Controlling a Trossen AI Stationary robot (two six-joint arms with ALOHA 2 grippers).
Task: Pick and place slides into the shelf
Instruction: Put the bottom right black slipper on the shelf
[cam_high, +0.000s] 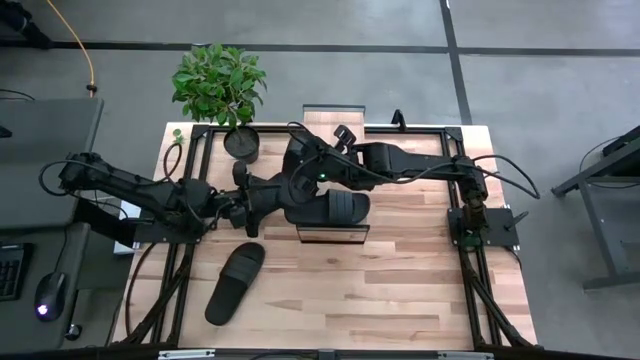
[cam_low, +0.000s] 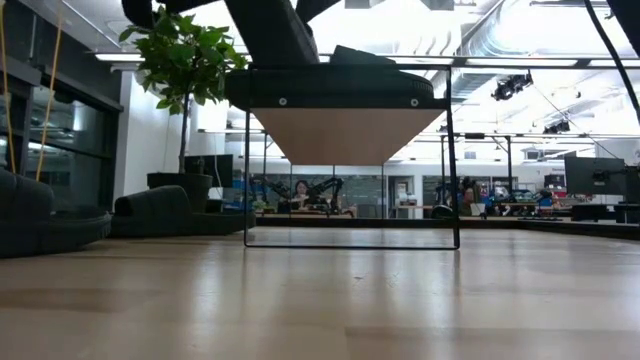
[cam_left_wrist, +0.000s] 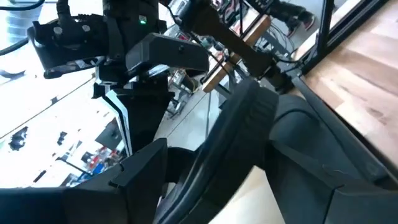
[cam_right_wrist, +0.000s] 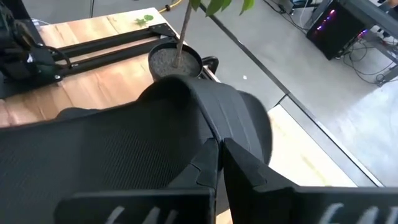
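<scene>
Tilted above the pale plank shelf (cam_high: 331, 233), a matte black ribbed sandal (cam_high: 338, 207) sits between the left gripper's (cam_high: 262, 197) parted fingers; right gripper's (cam_right_wrist: 219, 163) fingers press together on its strap.

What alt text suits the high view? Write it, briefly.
The left gripper and right gripper meet at a black slide held above the shelf, mid-table. Another slide lies on the table; a potted plant stands at its far edge.
</scene>
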